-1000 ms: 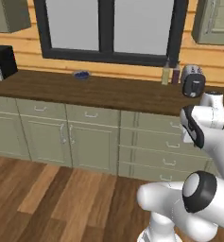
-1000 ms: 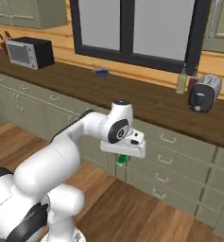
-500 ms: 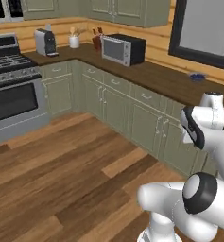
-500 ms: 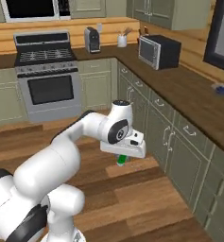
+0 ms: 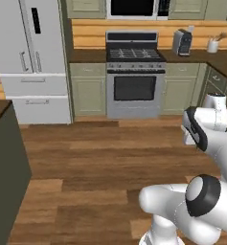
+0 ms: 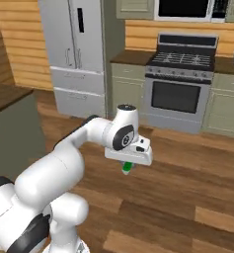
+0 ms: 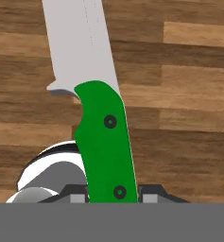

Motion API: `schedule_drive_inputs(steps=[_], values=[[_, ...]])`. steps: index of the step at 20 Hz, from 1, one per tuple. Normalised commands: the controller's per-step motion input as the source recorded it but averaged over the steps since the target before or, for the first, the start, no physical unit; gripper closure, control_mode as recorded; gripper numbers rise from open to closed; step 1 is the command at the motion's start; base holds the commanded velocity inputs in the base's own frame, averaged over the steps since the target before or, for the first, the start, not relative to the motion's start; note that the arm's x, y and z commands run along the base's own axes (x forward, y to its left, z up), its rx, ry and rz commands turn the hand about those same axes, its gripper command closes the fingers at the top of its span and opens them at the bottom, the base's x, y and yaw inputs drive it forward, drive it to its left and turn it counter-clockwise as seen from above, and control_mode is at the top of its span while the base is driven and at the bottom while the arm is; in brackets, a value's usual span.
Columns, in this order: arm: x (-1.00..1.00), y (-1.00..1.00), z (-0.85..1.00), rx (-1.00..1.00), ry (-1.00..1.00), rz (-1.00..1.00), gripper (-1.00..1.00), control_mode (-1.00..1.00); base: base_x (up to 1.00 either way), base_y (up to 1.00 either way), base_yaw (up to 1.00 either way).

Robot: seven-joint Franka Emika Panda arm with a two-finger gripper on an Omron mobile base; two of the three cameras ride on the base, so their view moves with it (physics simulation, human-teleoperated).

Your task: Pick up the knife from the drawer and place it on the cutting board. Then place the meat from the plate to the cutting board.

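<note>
One knife (image 7: 101,137), green handle clamped in pincer (image 7: 112,194), grey blade pointing away, above wood floor (image 7: 189,94), stove (image 6: 180,84) beyond.

The knife (image 7: 101,118) has a bright green handle with two dark rivets and a flat, pale grey blade. In the hand view the handle rises from between the two fingertips of the hand (image 7: 113,197), which are closed against its lower end, and the blade runs on past the top edge, leaning slightly left. A small notch marks where the blade meets the handle. Wooden floor planks lie behind it. In the right base view a short green piece of the knife (image 6: 127,168) hangs below the hand (image 6: 128,164), above the floor and touching nothing else.
</note>
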Motion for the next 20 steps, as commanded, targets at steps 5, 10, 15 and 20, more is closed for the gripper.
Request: schedule_drive_inputs(steps=[5, 10, 15, 20], values=[[0.00, 0.00, 0.00, 0.00, 0.00, 0.00, 1.00, 1.00, 0.26, 0.01, 1.00], [0.00, 0.00, 0.00, 0.00, 0.00, 0.00, 1.00, 1.00, 0.62, 0.00, 0.94], [0.00, 0.00, 0.00, 0.00, 0.00, 0.00, 1.00, 1.00, 0.93, -0.04, 0.85], [0.00, 0.00, 0.00, 0.00, 0.00, 0.00, 1.00, 1.00, 0.95, -0.46, 0.77]])
